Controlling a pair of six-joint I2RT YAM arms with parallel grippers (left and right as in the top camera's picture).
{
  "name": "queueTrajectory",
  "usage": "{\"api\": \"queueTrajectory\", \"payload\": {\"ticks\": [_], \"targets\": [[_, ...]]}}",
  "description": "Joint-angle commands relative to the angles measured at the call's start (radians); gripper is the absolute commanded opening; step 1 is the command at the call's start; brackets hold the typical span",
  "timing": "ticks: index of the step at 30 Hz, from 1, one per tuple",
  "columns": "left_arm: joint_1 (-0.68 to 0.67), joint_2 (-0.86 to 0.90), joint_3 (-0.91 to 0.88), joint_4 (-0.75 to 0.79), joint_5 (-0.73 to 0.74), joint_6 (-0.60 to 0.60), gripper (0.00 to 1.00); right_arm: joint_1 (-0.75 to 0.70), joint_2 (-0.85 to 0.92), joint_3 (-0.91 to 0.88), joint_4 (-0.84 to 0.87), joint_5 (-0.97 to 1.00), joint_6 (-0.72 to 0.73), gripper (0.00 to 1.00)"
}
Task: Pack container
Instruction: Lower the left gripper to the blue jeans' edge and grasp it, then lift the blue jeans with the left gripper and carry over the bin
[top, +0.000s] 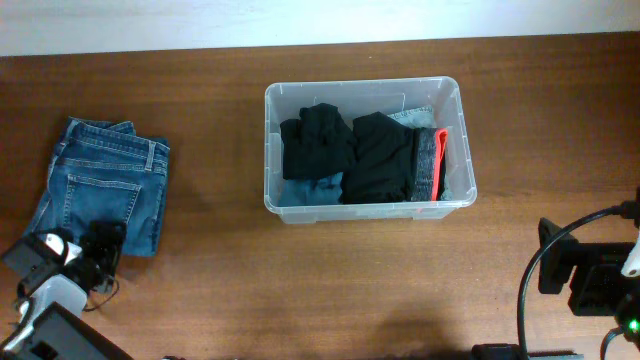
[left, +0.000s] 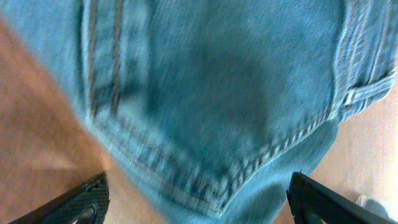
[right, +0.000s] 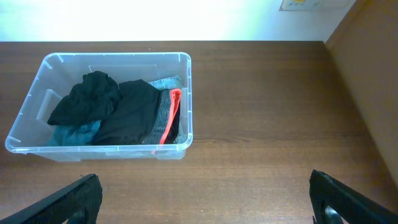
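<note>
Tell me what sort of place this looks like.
Likely a robot test bench rather than a home: a wooden table, a clear plastic bin holding dark clothes, jeans lying nearby, and a cabled robot arm at the edge.

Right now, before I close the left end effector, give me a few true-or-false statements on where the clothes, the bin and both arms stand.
1. The jeans lie on the table, outside the bin. True.
2. The bin is empty. False: it holds black clothes and a grey piece with a red band.
3. The left end effector is open at the jeans. True.
4. The right end effector holds a garment. False: it is open and empty, short of the bin.
5. A lid covers the bin. False: the bin is open on top.
</note>
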Motion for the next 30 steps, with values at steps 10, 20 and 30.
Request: {"api": "queueTrajectory", "payload": {"ticks": [10, 20, 30], "targets": [[-0.002, 0.212, -0.018, 0.153, 0.070, -0.087, 0.93, -0.006, 0.003, 0.002, 0.003, 0.012, 0.006, 0.99], [-0.002, 0.221, -0.018, 0.167, 0.070, -0.179, 0.60, -0.006, 0.003, 0.002, 0.004, 0.012, 0.006, 0.98], [0.002, 0.220, -0.015, 0.200, 0.113, -0.178, 0.25, -0.006, 0.003, 0.002, 0.003, 0.012, 0.006, 0.99]]}}
